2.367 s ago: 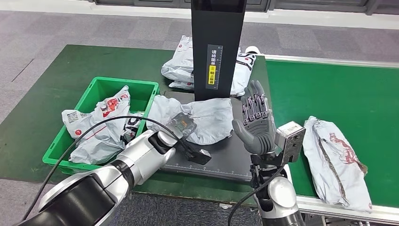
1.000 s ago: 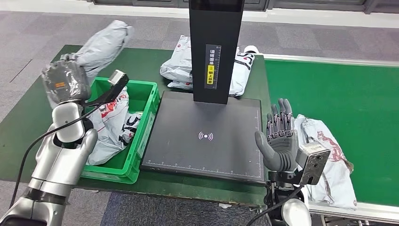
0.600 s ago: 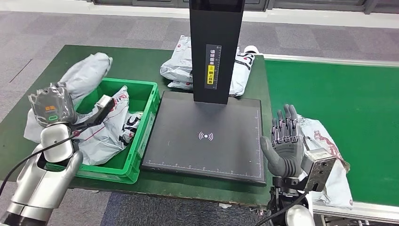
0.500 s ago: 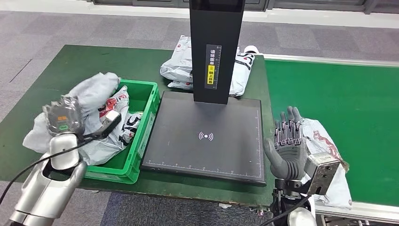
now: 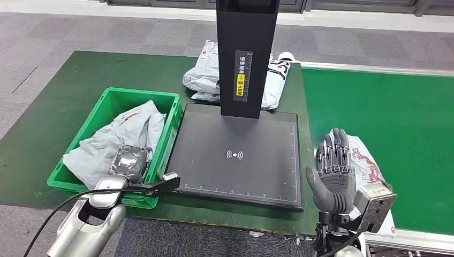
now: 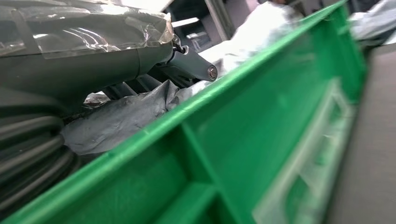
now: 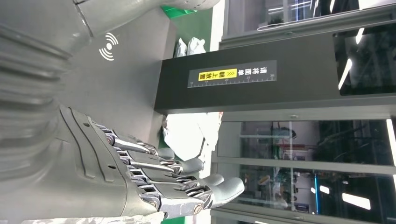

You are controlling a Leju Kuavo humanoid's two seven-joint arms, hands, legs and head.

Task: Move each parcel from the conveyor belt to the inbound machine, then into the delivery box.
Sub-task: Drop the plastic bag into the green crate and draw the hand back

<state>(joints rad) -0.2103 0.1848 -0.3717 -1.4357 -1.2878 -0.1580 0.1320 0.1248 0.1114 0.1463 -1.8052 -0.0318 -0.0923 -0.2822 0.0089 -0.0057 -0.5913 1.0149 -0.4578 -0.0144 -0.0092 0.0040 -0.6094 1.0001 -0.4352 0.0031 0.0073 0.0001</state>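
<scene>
The left hand (image 5: 128, 162) is resting fingers-down on the grey parcel (image 5: 115, 142) lying in the green delivery box (image 5: 170, 115), its grip hidden, while the empty right hand (image 5: 334, 176), fingers spread, is hovering beside the scanner platform (image 5: 235, 155) over another parcel (image 5: 369, 166) on the conveyor belt (image 5: 396, 112).

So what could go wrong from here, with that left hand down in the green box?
The left hand rests on the grey parcel in the green box; if its fingers snag the bag, lifting could drag it back out. The box looks heaped, so the parcel might slide over the rim. The right hand hovers open over the conveyor parcel and could nudge it off the near edge.
</scene>
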